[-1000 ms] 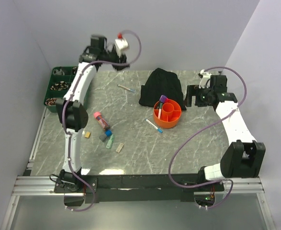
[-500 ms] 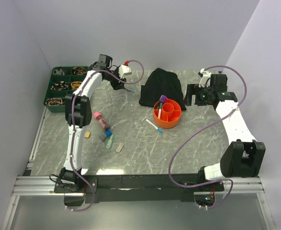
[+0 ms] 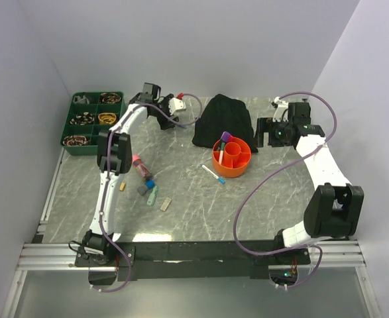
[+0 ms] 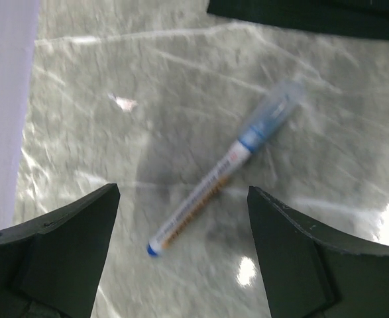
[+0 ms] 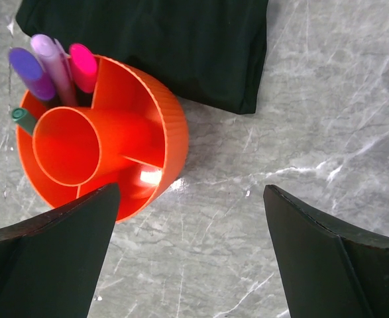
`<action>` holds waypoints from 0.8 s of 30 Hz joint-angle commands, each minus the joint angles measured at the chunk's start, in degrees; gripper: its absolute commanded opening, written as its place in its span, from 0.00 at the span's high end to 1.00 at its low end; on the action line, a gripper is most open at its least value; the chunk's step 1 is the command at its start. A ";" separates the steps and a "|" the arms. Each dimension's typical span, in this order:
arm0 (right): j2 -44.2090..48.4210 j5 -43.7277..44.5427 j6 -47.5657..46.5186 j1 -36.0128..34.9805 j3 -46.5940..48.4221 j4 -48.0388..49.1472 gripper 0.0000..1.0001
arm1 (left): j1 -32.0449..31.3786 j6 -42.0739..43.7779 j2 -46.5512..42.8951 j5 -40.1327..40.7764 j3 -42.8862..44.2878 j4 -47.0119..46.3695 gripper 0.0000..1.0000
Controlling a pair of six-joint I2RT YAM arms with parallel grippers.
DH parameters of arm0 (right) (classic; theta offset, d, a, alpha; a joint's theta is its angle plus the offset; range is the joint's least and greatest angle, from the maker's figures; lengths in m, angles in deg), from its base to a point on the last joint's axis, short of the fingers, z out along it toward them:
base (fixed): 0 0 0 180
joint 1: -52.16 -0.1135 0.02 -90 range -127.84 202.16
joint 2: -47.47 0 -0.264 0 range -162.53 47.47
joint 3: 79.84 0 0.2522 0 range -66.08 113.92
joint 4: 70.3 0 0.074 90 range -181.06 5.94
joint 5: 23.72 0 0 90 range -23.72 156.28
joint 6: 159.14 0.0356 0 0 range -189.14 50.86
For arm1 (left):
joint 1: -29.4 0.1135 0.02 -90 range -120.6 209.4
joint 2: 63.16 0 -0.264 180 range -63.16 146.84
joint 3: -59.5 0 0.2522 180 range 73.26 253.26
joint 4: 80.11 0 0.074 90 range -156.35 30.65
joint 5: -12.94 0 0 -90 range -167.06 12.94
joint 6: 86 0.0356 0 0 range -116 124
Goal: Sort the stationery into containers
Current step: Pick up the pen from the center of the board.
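Left wrist camera is showing my left claw (image 4: 182,199) hanging wide apart over a white pen (image 4: 228,162) with a blue cap. That pen is lying flat on the desk (image 4: 101,119), between the two fingers, and I am not gripping it. My right claw (image 5: 191,192) is hanging wide apart too, holding nothing, above the desk just right of the orange tub (image 5: 171,132). A purple marker (image 5: 28,69) and a pink marker (image 5: 83,66) are standing in one part of the tub. A tan eraser (image 3: 166,204) is lying loose on the desk. The green tray (image 3: 81,150) is sitting at the far left.
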 commanded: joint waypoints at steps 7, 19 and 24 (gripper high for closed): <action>-3.00 -1.19 0.16 0.57 3.87 0.16 0.02 | -0.85 -8.52 3.45 -6.44 9.81 8.60 0.18; -8.36 -1.72 0.78 1.01 9.15 -0.54 0.02 | -0.41 -26.73 7.93 -8.91 13.23 5.17 0.15; -10.82 -2.34 0.87 1.01 10.81 -0.28 0.02 | -0.32 -22.62 9.08 -10.93 15.96 10.96 0.16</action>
